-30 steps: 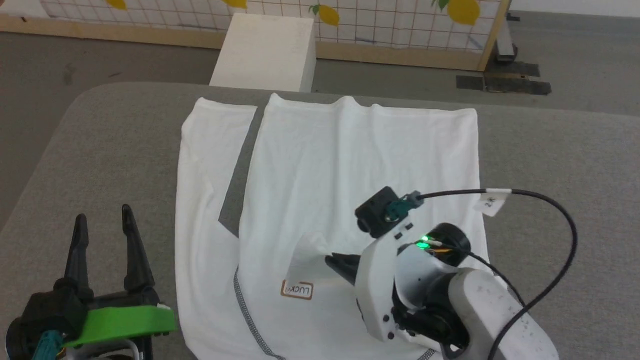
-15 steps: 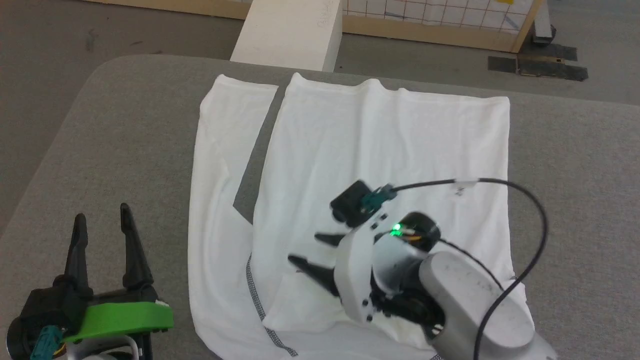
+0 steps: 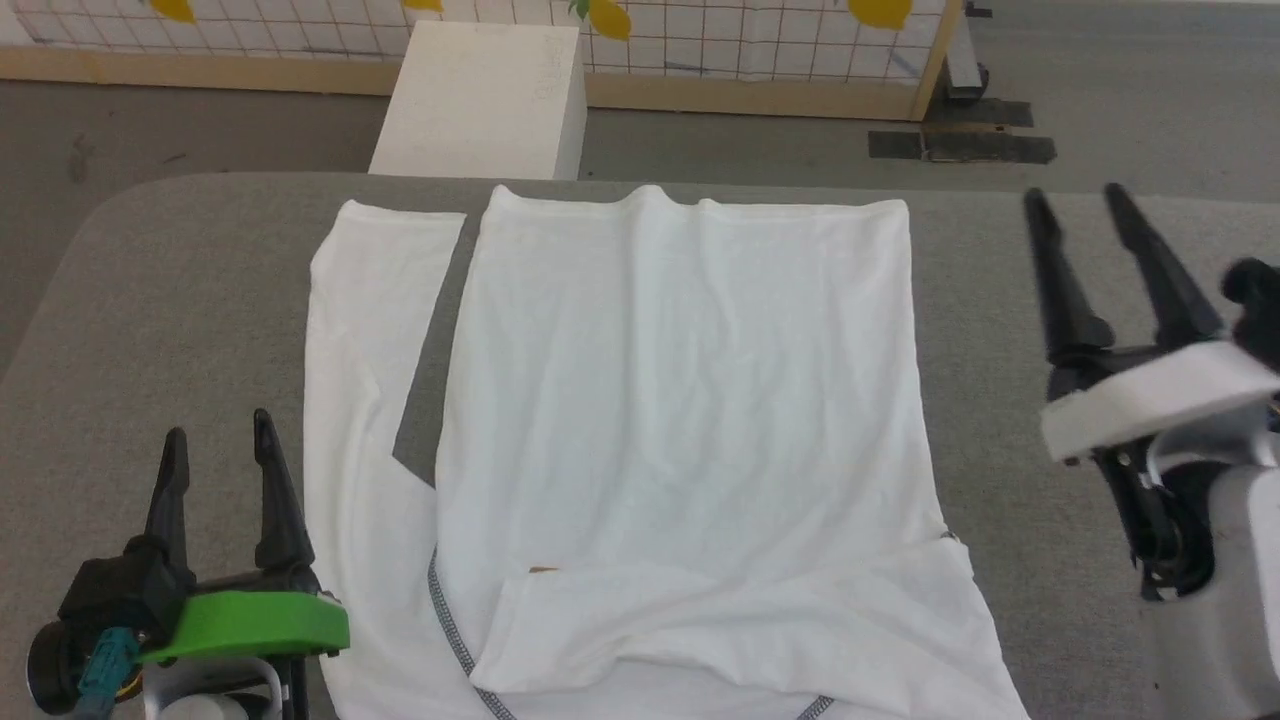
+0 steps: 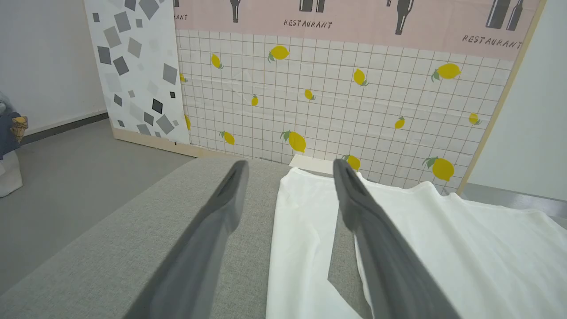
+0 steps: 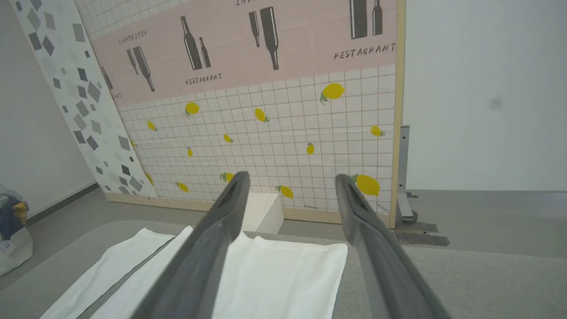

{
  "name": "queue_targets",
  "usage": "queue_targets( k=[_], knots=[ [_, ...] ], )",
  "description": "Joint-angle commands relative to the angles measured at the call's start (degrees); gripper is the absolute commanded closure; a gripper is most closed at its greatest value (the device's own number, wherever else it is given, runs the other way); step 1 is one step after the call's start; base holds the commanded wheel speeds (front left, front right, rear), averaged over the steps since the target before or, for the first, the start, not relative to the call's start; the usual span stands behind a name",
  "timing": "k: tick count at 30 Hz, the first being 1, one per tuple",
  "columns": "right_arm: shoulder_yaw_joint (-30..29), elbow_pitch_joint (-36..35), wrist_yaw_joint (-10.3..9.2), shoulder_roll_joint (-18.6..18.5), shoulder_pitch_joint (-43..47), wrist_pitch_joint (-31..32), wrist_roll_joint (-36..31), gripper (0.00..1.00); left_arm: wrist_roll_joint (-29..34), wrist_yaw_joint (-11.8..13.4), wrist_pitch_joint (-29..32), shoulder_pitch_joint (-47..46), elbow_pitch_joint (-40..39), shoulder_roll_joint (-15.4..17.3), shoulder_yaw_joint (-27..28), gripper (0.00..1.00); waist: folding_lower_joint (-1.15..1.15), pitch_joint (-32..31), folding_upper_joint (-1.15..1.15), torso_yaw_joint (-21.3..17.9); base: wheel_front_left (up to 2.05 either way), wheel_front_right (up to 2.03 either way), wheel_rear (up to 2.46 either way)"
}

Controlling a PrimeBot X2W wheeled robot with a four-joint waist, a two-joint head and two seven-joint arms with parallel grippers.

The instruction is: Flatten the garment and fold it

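The white garment (image 3: 680,400) lies flat on the grey table (image 3: 180,300), hem toward the far edge. One sleeve (image 3: 360,350) runs down its left side. The other sleeve (image 3: 720,630) is folded across the chest near the front edge, covering most of the brown patch (image 3: 543,570). Grey zigzag seams (image 3: 447,630) show at the lower left. My left gripper (image 3: 222,450) stands open at the lower left, just left of the sleeve, holding nothing. My right gripper (image 3: 1083,205) stands open at the right, off the cloth, empty. The garment also lies ahead of each gripper in the left wrist view (image 4: 443,239) and the right wrist view (image 5: 274,274).
A white box (image 3: 480,100) stands on the floor beyond the table's far edge. Behind it runs a lemon-patterned grid screen (image 3: 750,40) on a wooden frame. Black tape patches (image 3: 960,145) mark the floor at the back right. Bare table surface lies on both sides of the garment.
My right gripper opened, let go of the sleeve on the chest, and drew back to the right off the cloth. The head camera shifted. The left gripper stayed put.
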Motion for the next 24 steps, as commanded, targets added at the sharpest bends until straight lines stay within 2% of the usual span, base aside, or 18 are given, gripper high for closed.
queue_targets(
  k=[1,3,6,9,12,16,24],
  knots=[
    [-2.44,-0.94,-0.08,0.69,2.3,-3.03,-2.46,0.0,0.35,-0.27,-0.23,-1.21,0.71,0.43,0.05,0.0,0.0,-0.41,0.0,-1.3,0.0,0.0,0.0],
    [-5.74,-1.78,-0.08,1.39,5.65,-7.01,-6.02,0.0,0.33,-0.36,-0.23,-1.99,2.19,0.7,-0.1,0.0,0.0,-0.33,0.0,-1.75,0.0,0.0,0.0],
    [-8.7,-1.97,-0.08,2.63,9.64,-10.27,-7.92,0.0,-0.13,-0.83,0.36,-3.76,4.4,1.11,-0.54,0.0,0.0,-0.18,0.0,-2.02,0.0,0.0,0.0],
    [-11.03,-2.1,-0.08,3.58,12.24,-12.03,-7.65,0.0,-2.04,-1.76,2.1,-6.93,6.99,1.44,-0.71,0.0,0.0,0.57,0.0,-2.0,0.0,0.0,0.0],
    [-13.19,-2.77,-0.08,4.1,13.53,-12.75,-6.75,0.0,-3.75,-3.06,5.23,-12.55,10.59,3.32,-1.22,0.0,0.0,2.49,0.0,-1.67,0.0,0.0,0.0],
    [-13.7,-4.27,-0.08,4.3,13.45,-12.38,-5.54,0.0,-5.57,-4.67,12.62,-22.87,16.91,8.09,-2.98,0.0,0.0,6.53,0.0,-1.53,0.0,0.0,0.0],
    [-14.27,-9.2,-0.08,4.33,9.1,-10.99,-4.01,0.0,-9.35,-5.56,29.62,-46.12,25.41,18.4,-4.84,0.0,0.0,19.29,0.0,-3.5,0.0,0.0,0.0]
  ],
)
